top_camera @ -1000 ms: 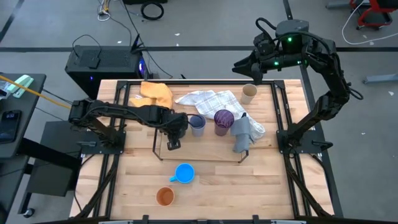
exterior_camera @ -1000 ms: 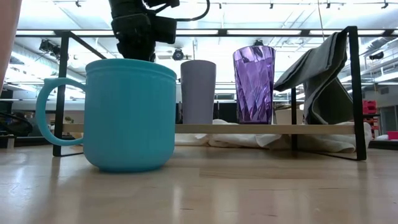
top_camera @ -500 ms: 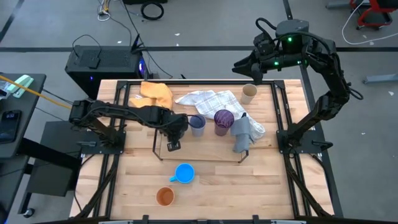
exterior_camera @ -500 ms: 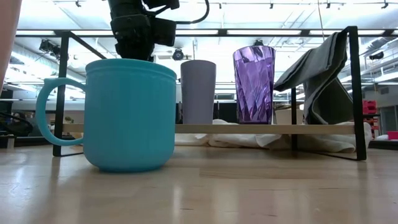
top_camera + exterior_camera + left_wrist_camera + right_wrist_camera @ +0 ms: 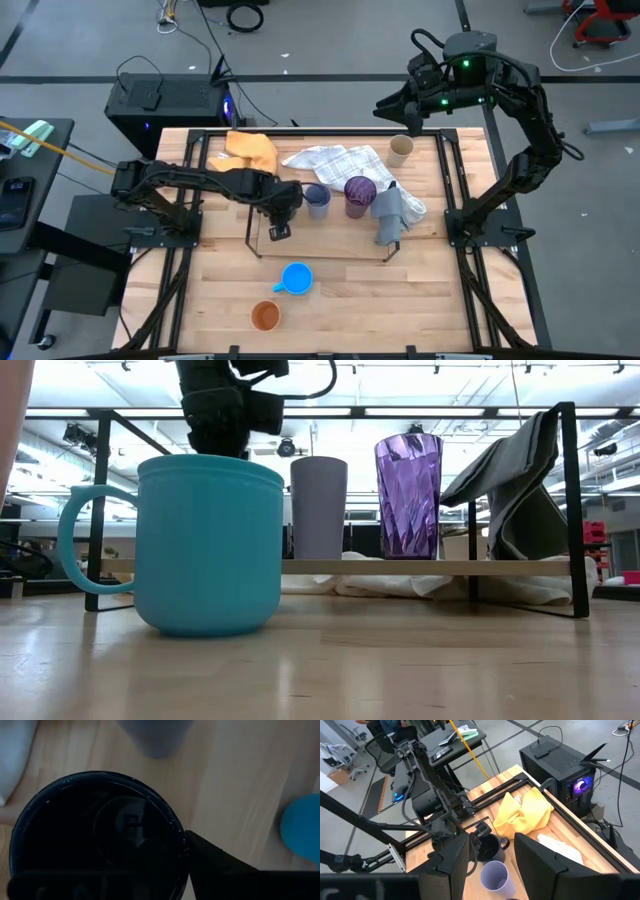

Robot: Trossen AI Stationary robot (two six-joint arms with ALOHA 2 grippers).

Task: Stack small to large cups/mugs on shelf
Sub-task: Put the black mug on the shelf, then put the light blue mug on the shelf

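Note:
The black rod shelf stands mid-table. On it stand a pale lavender-blue cup and a purple cup. My left gripper is over the shelf's left part, part open at the dark navy cup, which the bright blue mug hides in the low view. The blue mug and orange cup stand on the table near the front edge. The tan cup stands at the far right. My right gripper is open and empty, high above the table's far edge. My left gripper comes at the dark navy cup from above, pointing down. One finger lies against the outside of the cup's rim. The other finger is lost in the cup's dark. The cup is upright; whether it rests on the shelf I cannot tell.
A grey cloth hangs over the shelf's right end. A white-checked cloth and a yellow cloth lie behind the shelf. Bare wood lies right of the blue mug. A black box sits beyond the far edge.

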